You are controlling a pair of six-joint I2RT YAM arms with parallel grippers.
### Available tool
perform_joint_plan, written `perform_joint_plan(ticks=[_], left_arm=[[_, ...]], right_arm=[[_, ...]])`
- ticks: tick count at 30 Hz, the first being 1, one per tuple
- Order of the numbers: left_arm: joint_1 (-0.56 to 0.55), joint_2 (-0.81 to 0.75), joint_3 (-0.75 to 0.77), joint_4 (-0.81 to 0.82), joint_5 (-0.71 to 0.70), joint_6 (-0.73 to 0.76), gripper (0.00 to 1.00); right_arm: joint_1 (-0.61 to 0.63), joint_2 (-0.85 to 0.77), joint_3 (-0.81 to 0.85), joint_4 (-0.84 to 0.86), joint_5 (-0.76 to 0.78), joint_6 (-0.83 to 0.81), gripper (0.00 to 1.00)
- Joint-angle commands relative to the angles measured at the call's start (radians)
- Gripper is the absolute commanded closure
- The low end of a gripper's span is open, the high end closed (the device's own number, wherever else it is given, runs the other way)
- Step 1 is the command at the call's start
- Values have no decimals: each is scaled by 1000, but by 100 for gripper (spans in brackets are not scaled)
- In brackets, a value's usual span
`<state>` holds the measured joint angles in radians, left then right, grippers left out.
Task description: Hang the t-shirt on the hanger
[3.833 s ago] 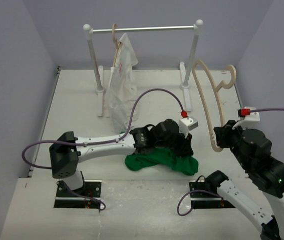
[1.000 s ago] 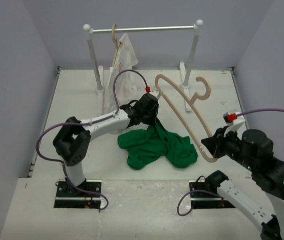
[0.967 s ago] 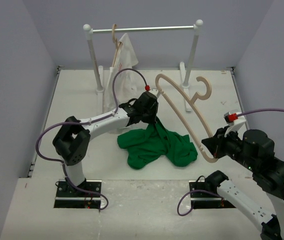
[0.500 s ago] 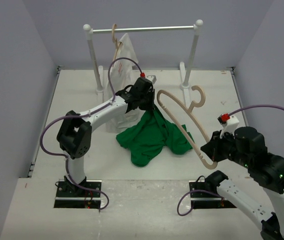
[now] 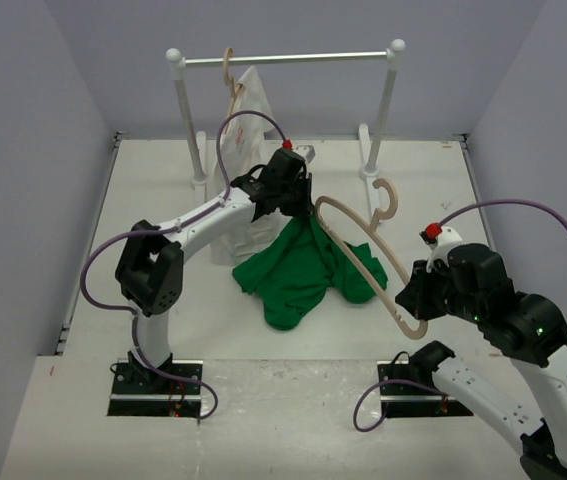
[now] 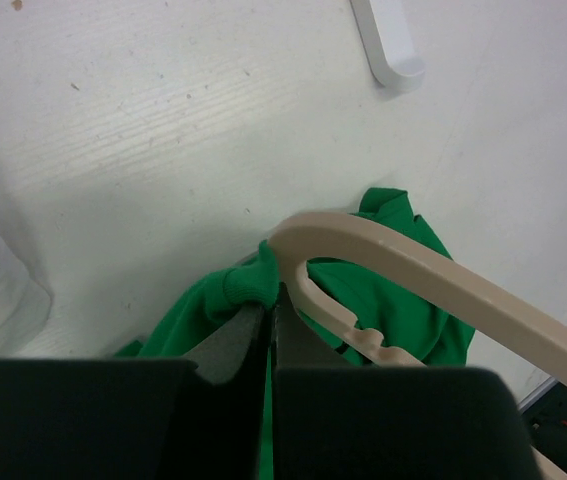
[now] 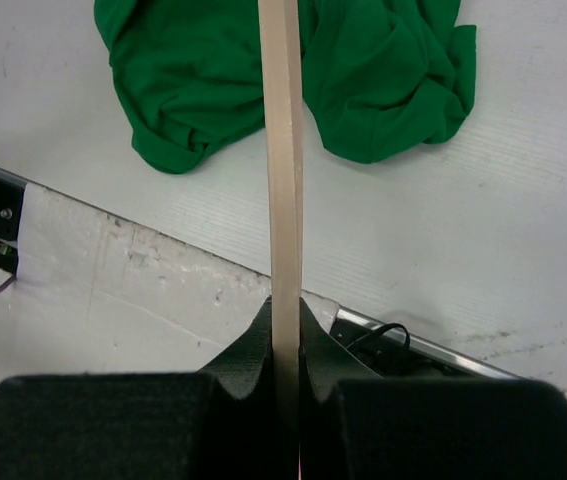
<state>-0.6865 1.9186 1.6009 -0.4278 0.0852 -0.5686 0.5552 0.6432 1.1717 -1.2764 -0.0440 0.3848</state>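
The left gripper [image 6: 270,312] is pinched shut on a fold of the green t-shirt [image 5: 298,275], holding it up over the middle of the table [image 5: 153,190]. The right gripper [image 7: 285,300] clamps one end of the hanger [image 6: 443,290]. The hanger's length runs toward that fold, and its free tip rests against the cloth (right beside the left fingers).

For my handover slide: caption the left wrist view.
Left jaws pinch the green t-shirt beside the tan hanger's tip.

Pale lavender walls [image 5: 23,150] enclose a scuffed white tabletop [image 5: 153,190]; a white-posted, metal-barred clothes rack [image 5: 293,58] stands at upper centre.
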Motion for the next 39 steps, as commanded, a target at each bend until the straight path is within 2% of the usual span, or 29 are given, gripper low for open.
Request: perform_joint_plan(ticks=[1, 8, 13, 16, 21, 25, 33, 39], left_arm=[[12, -19, 8, 31, 41, -2, 100], [19, 15, 62, -10, 34, 20, 100], [19, -22, 47, -31, 54, 71, 100], [19, -65, 24, -55, 95, 121, 100], [19, -234, -150, -73, 46, 185, 100], [19, -333, -201, -95, 81, 216, 100], [4, -483, -206, -190, 132, 266, 100], [-78, -551, -123, -336, 82, 313, 100]], right_arm=[[2, 42, 3, 47, -44, -22, 100], [6, 30, -8, 53, -178, -61, 100], [10, 28, 4, 35, -197, -78, 100], [16, 24, 2, 27, -211, -83, 100], [25, 30, -10, 28, -229, -83, 100], [25, 52, -8, 47, -249, -91, 100], [32, 82, -27, 182, -266, -143, 100], [32, 38, -105, 471, -476, -247, 100]])
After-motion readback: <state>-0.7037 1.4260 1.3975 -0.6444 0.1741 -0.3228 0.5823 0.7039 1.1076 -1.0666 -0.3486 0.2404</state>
